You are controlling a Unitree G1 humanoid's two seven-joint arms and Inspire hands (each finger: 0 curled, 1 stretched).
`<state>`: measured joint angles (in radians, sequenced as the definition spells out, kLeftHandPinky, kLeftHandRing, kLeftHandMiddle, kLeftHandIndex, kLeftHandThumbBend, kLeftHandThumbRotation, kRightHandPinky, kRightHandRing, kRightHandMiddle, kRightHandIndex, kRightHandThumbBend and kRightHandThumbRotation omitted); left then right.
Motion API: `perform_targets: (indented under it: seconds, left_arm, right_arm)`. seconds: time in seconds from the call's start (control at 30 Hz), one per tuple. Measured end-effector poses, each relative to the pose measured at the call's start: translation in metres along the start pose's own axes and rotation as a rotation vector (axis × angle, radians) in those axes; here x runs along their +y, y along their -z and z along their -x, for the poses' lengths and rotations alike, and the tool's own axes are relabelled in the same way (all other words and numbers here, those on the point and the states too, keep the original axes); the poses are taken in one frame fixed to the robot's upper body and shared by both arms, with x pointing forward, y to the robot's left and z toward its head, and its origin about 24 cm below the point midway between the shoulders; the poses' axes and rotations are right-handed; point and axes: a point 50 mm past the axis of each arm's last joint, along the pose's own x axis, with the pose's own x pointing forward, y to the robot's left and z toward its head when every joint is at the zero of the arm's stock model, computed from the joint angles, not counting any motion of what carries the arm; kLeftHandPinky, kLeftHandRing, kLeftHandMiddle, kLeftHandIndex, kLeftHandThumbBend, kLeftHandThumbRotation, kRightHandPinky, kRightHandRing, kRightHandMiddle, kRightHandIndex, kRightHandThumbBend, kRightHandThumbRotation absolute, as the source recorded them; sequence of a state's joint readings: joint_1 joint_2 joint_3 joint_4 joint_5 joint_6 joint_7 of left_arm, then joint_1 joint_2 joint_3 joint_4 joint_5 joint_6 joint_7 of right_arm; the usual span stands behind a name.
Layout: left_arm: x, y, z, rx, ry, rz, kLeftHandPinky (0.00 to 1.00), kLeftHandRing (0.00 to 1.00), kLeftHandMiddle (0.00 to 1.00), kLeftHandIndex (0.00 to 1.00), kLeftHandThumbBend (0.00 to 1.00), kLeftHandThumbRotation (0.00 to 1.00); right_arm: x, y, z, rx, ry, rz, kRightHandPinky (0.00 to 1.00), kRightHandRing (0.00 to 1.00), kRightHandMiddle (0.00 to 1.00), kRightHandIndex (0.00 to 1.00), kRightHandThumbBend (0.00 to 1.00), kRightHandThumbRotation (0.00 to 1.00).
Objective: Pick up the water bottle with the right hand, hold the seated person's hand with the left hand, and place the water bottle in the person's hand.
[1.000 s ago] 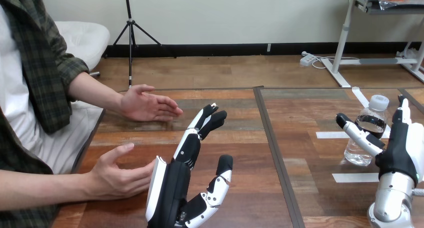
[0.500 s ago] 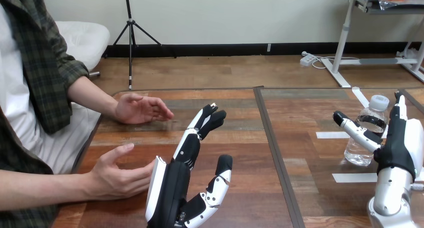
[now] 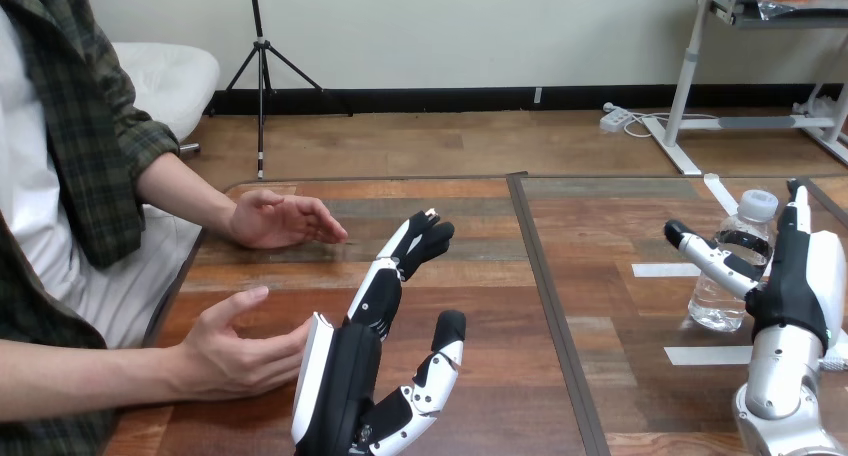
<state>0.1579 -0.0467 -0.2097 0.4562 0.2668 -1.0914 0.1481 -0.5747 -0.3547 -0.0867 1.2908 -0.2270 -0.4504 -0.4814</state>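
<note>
The robot's left hand (image 3: 348,381) stands edge-up above the near left part of the brown wooden table (image 3: 470,276). Its black-and-white fingers (image 3: 395,266) are straight and spread, its thumb (image 3: 441,344) is held out to the side, and it grips nothing. The person's nearer hand (image 3: 235,351) is cupped just beside its white back shell, with the fingertips at the shell's edge. The person's farther hand (image 3: 282,219) is held open above the table beyond, well apart.

The right hand (image 3: 795,288) is raised at the table's right side, fingers straight and parted from the thumb. Its thumb crosses in front of the clear plastic water bottle with a white cap (image 3: 738,238), which stands upright on the table; contact cannot be judged. White tape strips (image 3: 708,355) lie near the bottle.
</note>
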Motion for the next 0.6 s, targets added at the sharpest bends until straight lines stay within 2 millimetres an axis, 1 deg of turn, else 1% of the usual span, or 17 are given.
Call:
perform_targets:
  seconds: [0.17, 0.4, 0.6]
  left_arm:
    - [0.0000, 0.0000, 0.0001, 0.000, 0.000, 0.000, 0.98, 0.86, 0.86, 0.89, 0.16, 0.25]
    - [0.0000, 0.0001, 0.0005, 0.002, 0.001, 0.001, 0.99, 0.87, 0.87, 0.90, 0.15, 0.25]
    - [-0.0001, 0.0002, 0.0016, 0.005, 0.001, 0.001, 1.00, 0.87, 0.87, 0.90, 0.15, 0.24]
  right_arm:
    - [0.0008, -0.0007, -0.0008, 0.006, -0.004, 0.009, 0.00, 0.99, 1.00, 1.00, 0.85, 0.38]
    - [0.0010, -0.0016, -0.0020, 0.014, -0.003, 0.016, 0.00, 0.98, 1.00, 0.99, 0.81, 0.30]
    - [0.0014, -0.0011, -0.0019, 0.019, -0.006, 0.022, 0.00, 0.98, 1.00, 0.99, 0.79, 0.27]
